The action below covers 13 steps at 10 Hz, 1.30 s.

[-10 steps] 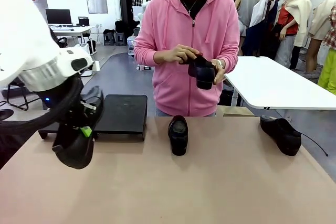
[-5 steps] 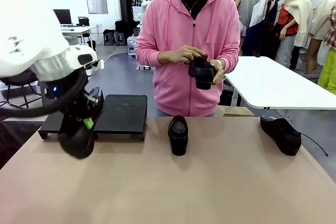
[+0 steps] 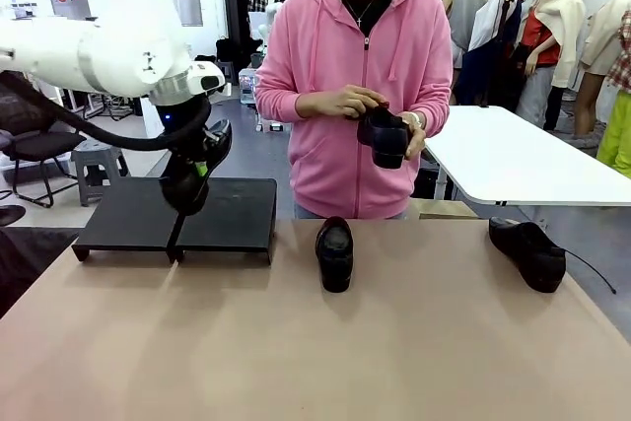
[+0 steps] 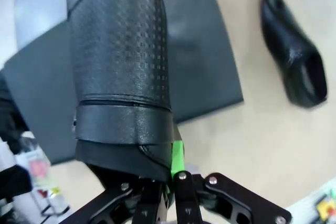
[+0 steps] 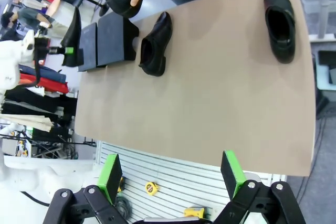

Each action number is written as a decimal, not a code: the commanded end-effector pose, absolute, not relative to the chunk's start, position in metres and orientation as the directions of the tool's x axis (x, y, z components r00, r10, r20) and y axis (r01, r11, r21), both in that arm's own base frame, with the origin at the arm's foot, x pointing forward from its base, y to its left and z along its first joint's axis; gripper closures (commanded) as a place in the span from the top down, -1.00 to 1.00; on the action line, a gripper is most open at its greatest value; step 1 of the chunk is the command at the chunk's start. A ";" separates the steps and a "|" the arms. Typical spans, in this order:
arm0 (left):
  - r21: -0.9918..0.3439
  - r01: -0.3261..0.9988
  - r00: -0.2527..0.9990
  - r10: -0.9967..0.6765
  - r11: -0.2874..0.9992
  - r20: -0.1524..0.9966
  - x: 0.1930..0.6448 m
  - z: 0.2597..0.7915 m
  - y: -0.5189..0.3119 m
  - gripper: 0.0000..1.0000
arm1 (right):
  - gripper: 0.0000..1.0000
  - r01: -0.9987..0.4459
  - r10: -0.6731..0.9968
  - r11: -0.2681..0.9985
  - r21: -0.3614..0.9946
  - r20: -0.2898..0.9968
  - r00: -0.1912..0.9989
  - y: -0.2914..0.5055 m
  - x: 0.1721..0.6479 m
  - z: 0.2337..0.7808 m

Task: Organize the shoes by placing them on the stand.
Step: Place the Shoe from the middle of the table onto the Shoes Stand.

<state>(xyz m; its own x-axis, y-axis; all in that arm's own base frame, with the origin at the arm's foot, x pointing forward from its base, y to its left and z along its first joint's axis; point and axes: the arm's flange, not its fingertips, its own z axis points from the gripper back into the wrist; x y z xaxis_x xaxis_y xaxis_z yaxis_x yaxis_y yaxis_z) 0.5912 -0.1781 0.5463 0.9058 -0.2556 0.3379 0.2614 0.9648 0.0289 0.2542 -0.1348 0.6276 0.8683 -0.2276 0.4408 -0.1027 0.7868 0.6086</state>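
A black glossy loafer (image 3: 185, 189) hangs toe-down in my left gripper (image 3: 200, 167), whose fingers are clenched on the heel end. In the left wrist view its dimpled upper faces the camera. It is over the stand (image 3: 237, 214), two low black platforms side by side at the table's far left, roughly above the seam between them. I cannot tell whether the toe touches the surface yet.

A second loafer (image 3: 334, 253) lies on the tan table (image 3: 315, 362), just right of the stand and near the middle, toe away from me. A third loafer (image 3: 527, 251) lies well apart at the far right edge. The person (image 3: 350, 56) across the table, in a pink hoodie, holds the fourth loafer (image 3: 385, 135) in both hands at chest height. My right gripper (image 5: 170, 174) hangs released and empty, high above the near edge of the table.

The step in hand, as I judge it, is setting this shoe down. To do it well I would choose one platform rather than straddle the seam and keep to one side of it, so the shoe's mate has room. I would then rotate the wrist until the sole is level, lower slowly, and release only once heel and toe both rest flat. Letting go while it is upright would likely tip it over.
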 end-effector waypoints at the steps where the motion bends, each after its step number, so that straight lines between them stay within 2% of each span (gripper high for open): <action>1: 0.079 0.112 0.899 -0.135 0.991 0.418 0.614 0.533 -0.187 -1.00 | 1.00 -0.122 -0.219 0.782 0.612 0.452 0.864 -0.135 0.254 0.629; 3: 0.058 0.129 0.909 -0.142 0.990 0.391 0.639 0.500 -0.187 -1.00 | 1.00 -0.122 -0.219 0.782 0.612 0.452 0.864 -0.135 0.254 0.629; 8: 0.063 0.136 0.929 -0.149 0.989 0.337 0.646 0.465 -0.188 -1.00 | 1.00 -0.122 -0.219 0.782 0.612 0.452 0.864 -0.135 0.254 0.629; 9: 0.075 0.132 0.933 -0.150 0.988 0.327 0.646 0.463 -0.188 0.16 | 1.00 -0.122 -0.219 0.782 0.612 0.452 0.864 -0.135 0.254 0.629; 10: 0.069 0.135 0.933 -0.151 0.988 0.327 0.646 0.464 -0.189 1.00 | 1.00 -0.122 -0.219 0.782 0.612 0.452 0.864 -0.135 0.254 0.629; 13: 0.054 0.151 0.919 -0.161 0.987 0.359 0.624 0.488 -0.194 1.00 | 1.00 -0.122 -0.219 0.782 0.612 0.452 0.864 -0.135 0.254 0.629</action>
<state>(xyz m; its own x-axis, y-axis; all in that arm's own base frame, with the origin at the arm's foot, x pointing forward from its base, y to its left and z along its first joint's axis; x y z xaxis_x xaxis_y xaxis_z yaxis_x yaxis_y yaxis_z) 0.6383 -0.1967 0.4765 0.9209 -0.1648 0.3531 0.1563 0.9863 0.0526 0.2543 -0.1348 0.6274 0.8685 -0.2276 0.4403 -0.1023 0.7868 0.6087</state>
